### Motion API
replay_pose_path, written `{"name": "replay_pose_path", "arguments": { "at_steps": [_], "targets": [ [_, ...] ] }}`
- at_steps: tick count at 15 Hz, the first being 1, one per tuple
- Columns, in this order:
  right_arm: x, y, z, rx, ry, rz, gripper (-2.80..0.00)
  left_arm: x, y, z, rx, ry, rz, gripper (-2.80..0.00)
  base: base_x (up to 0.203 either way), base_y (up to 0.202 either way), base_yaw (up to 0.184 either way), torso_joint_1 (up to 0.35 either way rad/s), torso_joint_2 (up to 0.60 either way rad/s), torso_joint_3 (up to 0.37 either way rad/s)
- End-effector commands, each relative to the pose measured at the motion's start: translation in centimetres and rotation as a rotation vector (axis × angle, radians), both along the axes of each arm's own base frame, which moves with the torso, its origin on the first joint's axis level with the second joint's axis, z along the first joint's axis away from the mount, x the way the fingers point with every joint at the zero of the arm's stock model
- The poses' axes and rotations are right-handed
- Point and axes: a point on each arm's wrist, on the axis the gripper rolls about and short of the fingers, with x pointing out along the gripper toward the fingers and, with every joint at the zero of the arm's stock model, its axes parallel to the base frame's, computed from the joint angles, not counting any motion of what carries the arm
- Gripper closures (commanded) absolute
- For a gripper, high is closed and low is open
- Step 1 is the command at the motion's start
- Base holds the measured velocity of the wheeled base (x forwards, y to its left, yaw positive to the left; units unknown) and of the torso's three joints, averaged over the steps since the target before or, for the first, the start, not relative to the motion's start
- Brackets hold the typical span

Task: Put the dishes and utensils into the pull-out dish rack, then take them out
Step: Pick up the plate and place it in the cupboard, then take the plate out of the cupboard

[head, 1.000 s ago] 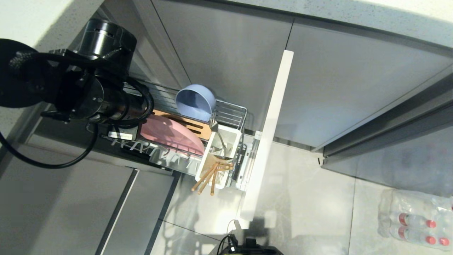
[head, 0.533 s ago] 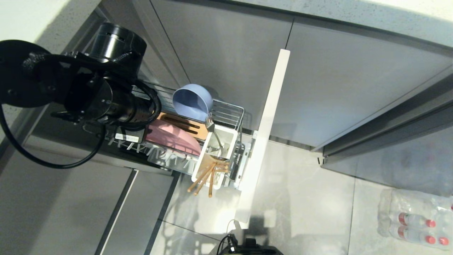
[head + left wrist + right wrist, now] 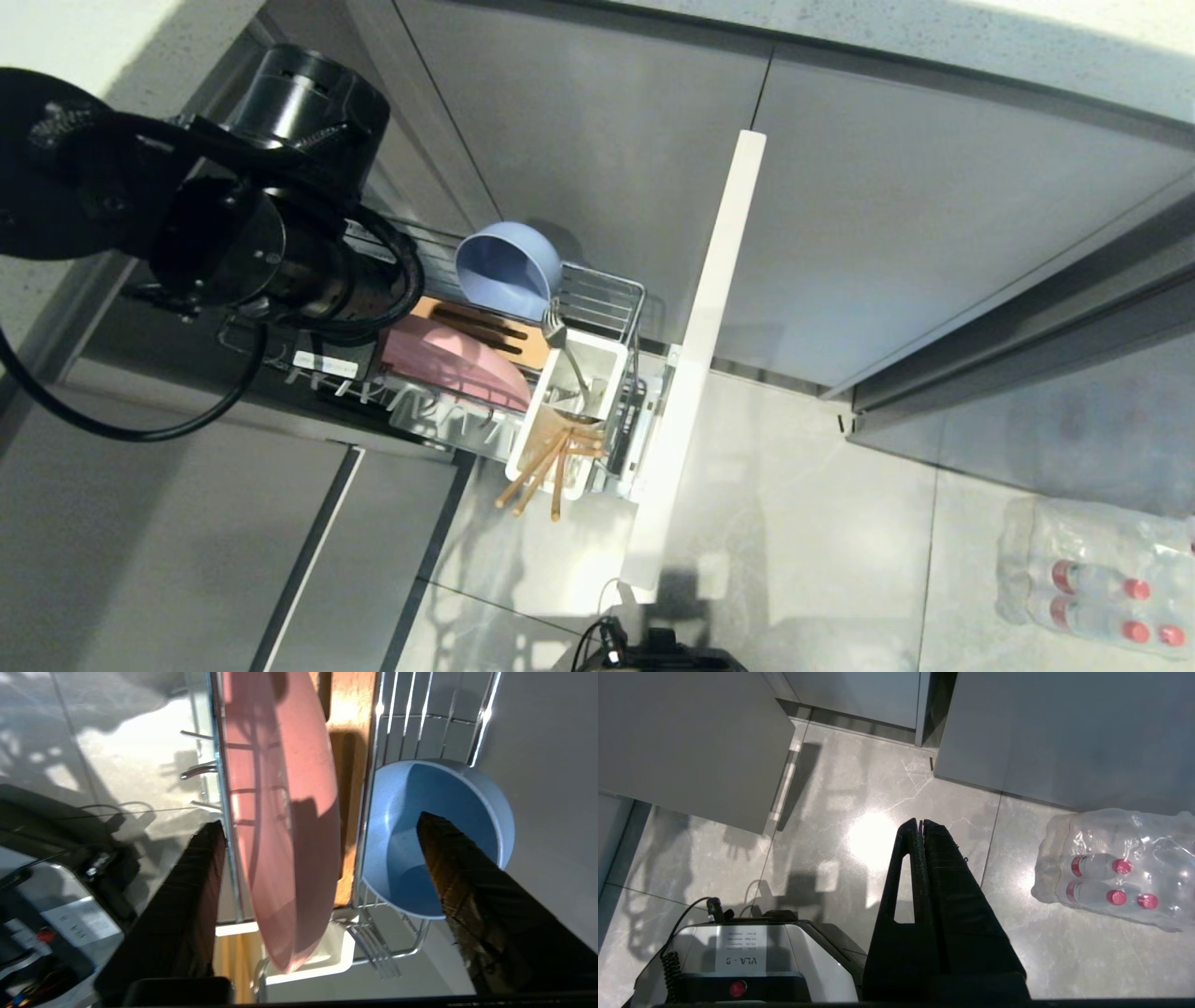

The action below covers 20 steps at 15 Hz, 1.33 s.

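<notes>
My left gripper [image 3: 317,826] stands spread wide over the pull-out dish rack [image 3: 607,289], holding nothing, the salmon-pink plate [image 3: 285,812] standing on edge between my two fingers [image 3: 187,896] and clear of both. The plate, matte and shadow-streaked, leans in the white prongs beside the brown slotted wooden strip [image 3: 345,728]. The periwinkle-blue bowl [image 3: 420,826] sits tipped on its side against the chrome wires at the rack's back, its hollow facing my wrist, my other finger crossing in front of it. In the head view the white utensil cup [image 3: 569,411] at the rack's front end, next to the narrow pale cabinet front [image 3: 700,355], holds the fork [image 3: 565,345], tines up, and the wooden chopsticks [image 3: 537,476], which jut out over the floor. My right gripper [image 3: 920,826] hangs pressed shut above the grey tiles, near a wrapped pack of bottles [image 3: 1115,882]
</notes>
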Motion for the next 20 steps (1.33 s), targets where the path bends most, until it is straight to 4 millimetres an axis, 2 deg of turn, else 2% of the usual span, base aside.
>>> {"name": "replay_pose_path", "arguments": {
  "at_steps": [1, 11, 12, 16, 20],
  "targets": [
    [0.0, 0.0, 0.0, 0.0, 0.0, 0.0, 0.0, -0.5, -0.1, 0.5, -0.005, -0.001, -0.003, -2.8, 0.0, 0.0, 0.0, 0.0, 0.0, 0.0],
    [0.0, 0.0, 0.0, 0.001, 0.0, 0.0, 0.0, -3.4, -0.4, 4.0, -0.025, -0.093, -0.036, -2.8, 0.0, 0.0, 0.0, 0.0, 0.0, 0.0],
    [0.0, 0.0, 0.0, 0.0, 0.0, 0.0, 0.0, -3.9, -0.5, 4.6, -0.019, -0.117, -0.046, 0.0, 0.0, 0.0, 0.0, 0.0, 0.0, 0.0],
    [0.0, 0.0, 0.0, 0.0, 0.0, 0.0, 0.0, -4.9, -0.6, 6.0, 0.04, -0.158, -0.091, 0.0, 0.0, 0.0, 0.0, 0.0, 0.0, 0.0],
    [0.0, 0.0, 0.0, 0.0, 0.0, 0.0, 0.0, -6.9, -1.1, 7.4, 0.183, -0.171, -0.159, 0.0, 0.0, 0.0, 0.0, 0.0, 0.0, 0.0]
  ]
}}
